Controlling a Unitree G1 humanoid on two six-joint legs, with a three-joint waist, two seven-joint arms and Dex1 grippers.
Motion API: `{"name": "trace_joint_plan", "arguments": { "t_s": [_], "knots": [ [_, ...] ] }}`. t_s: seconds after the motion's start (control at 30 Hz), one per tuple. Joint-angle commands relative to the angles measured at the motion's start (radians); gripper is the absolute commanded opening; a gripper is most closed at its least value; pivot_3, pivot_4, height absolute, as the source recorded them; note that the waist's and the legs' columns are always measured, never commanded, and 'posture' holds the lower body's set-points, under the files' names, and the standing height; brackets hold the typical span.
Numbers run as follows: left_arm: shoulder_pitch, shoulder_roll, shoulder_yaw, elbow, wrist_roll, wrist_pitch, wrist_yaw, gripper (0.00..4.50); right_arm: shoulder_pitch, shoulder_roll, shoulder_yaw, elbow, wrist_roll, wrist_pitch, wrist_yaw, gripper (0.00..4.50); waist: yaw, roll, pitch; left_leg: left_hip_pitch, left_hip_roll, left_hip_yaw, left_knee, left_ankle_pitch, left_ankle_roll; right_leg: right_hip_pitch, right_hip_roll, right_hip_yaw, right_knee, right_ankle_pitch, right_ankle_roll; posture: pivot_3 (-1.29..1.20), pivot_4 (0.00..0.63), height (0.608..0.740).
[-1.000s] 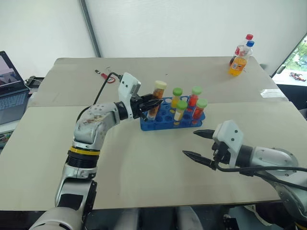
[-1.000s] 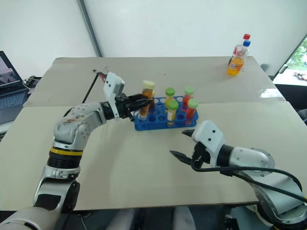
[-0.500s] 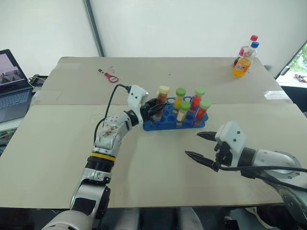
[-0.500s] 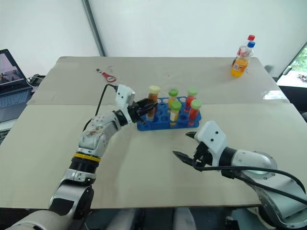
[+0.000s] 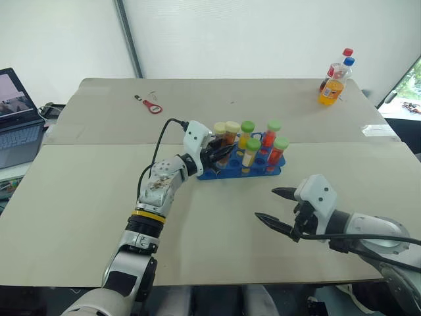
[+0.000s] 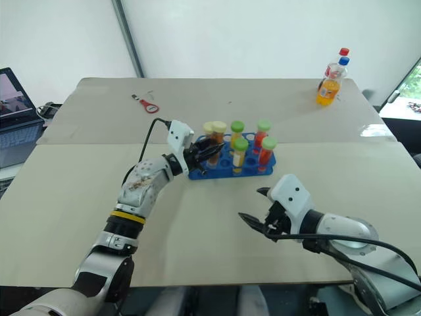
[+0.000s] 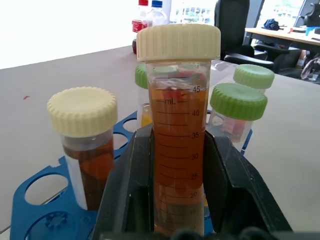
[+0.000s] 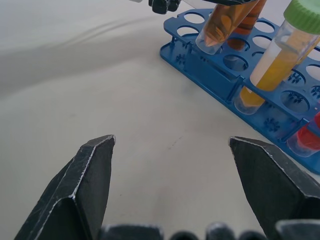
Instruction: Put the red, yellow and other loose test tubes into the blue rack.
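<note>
Blue plastic marks the rack [image 5: 240, 161], which stands near the middle of the beige table [image 5: 79, 197] in the left eye view. Four green-capped tubes [image 5: 252, 151] stand upright in it, holding yellow or red liquid, and one cream-capped tube [image 5: 220, 130] stands at its left end. The left gripper [image 5: 220, 157] is clenched on an amber tube [image 5: 230, 135] with a cream cap, holding it over the rack's left end. The right gripper [image 5: 276, 205] hangs released over bare table, well apart from the rack. Far back on the right stand two bottles [image 5: 334, 79]; a red tool [image 5: 150, 105] lies far back on the left, and a laptop [image 5: 16, 125] sits off the table's left edge.

The right eye view gives the same layout: rack [image 6: 230, 164] mid-table, left gripper [image 6: 205, 155] at its left end, right gripper [image 6: 255, 205] spread over the table.

In the left wrist view, the black fingers [image 7: 127, 195] press both sides of the amber tube [image 7: 177, 150], upright between them. The second cream-capped tube [image 7: 85, 145] sits just beside it in the rack [image 7: 35, 200], with green caps [image 7: 237, 102] behind.

In the right wrist view, the two fingers [image 8: 85, 190] stand far apart with nothing between. Beyond them the amber tube's [image 8: 225, 22] tip hangs tilted above a rack [image 8: 215, 75] hole; whether it has entered cannot be told. A yellow tube [image 8: 272, 65] stands just beside.
</note>
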Motion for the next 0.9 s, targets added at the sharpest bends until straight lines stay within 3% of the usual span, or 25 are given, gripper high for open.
{"name": "trace_joint_plan", "arguments": {
  "t_s": [0.03, 0.9],
  "knots": [
    [-0.027, -0.021, 0.008, 0.001, 0.001, -0.033, 0.013, 0.82, 0.000, 0.002, -0.031, -0.038, -0.001, -0.017, -0.005, 4.05, 0.000, 0.000, 0.000, 0.000, 0.000, 0.000, 0.000, 0.000, 0.000, 0.000, 0.000, 0.000, 0.000, 0.000, 0.000, 0.00, 0.150, 0.740],
    [0.081, -0.049, -0.003, 0.028, 0.070, -0.191, 0.078, 0.82, -0.007, 0.002, -0.027, -0.054, 0.023, 0.003, -0.021, 4.05, 0.000, 0.000, 0.000, 0.000, 0.000, 0.000, 0.000, 0.000, 0.000, 0.000, 0.000, 0.000, 0.000, 0.000, 0.000, 0.00, 0.150, 0.740]
  ]
}}
